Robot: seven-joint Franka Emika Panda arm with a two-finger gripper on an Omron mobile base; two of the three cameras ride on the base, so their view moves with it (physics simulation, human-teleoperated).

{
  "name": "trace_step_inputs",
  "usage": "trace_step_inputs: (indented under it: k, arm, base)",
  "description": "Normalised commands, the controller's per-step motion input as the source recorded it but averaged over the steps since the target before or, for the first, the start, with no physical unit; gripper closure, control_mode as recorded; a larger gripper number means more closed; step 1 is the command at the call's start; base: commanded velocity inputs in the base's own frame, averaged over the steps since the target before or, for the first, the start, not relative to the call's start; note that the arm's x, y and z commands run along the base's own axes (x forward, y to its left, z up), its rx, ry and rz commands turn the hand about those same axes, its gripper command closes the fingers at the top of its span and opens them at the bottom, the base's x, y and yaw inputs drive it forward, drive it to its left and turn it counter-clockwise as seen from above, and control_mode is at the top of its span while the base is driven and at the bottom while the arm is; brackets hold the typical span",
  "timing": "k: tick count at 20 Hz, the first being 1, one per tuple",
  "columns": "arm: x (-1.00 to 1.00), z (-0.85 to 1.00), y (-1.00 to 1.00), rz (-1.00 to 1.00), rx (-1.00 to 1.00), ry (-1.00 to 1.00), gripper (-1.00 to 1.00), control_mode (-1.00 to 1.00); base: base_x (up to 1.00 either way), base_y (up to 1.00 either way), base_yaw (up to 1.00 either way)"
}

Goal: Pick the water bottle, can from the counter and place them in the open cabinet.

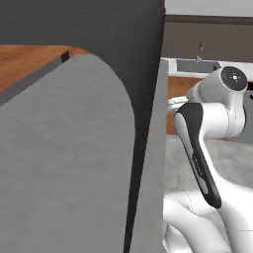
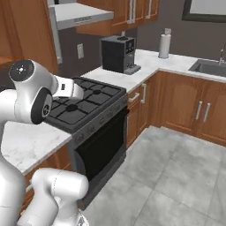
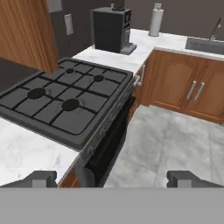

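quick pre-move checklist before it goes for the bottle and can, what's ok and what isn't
1. Tool open and empty: ok, fingertips stand wide apart with nothing between them.
2. Water bottle in sight: not ok.
3. Can in sight: not ok.
4. Facing the pick-up counter: not ok, the hand view looks at the stove, coffee machine and sink corner.
5. Floor ahead free for driving: ok.
6. Left side clearance: cannot tell, a grey panel blocks that camera.

No text can be read; faint lettering on the arm's dark cover [image 1: 200, 163] stays illegible.
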Motion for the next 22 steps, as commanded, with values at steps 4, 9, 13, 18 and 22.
trace_step_inputs:
  k: [4, 9, 13, 18, 22]
  arm:
    - [0.00, 0.00, 0.00, 0.00, 0.00, 0.00, -1.00, 1.00]
    - [0.00, 0.00, 0.00, 0.00, 0.00, 0.00, -1.00, 1.00]
    - [0.00, 0.00, 0.00, 0.00, 0.00, 0.00, -1.00, 1.00]
    - [0.00, 0.00, 0.00, 0.00, 0.00, 0.00, -1.00, 1.00]
    - [0.00, 0.00, 0.00, 0.00, 0.00, 0.00, -1.00, 1.00]
  base:
    - [0.55, -0.23, -0.53]
    - [0.53, -0.32, -0.52]
    - [0.48, -0.36, -0.50]
    - [0.45, -0.37, -0.46]
    - [0.42, -0.36, -0.43]
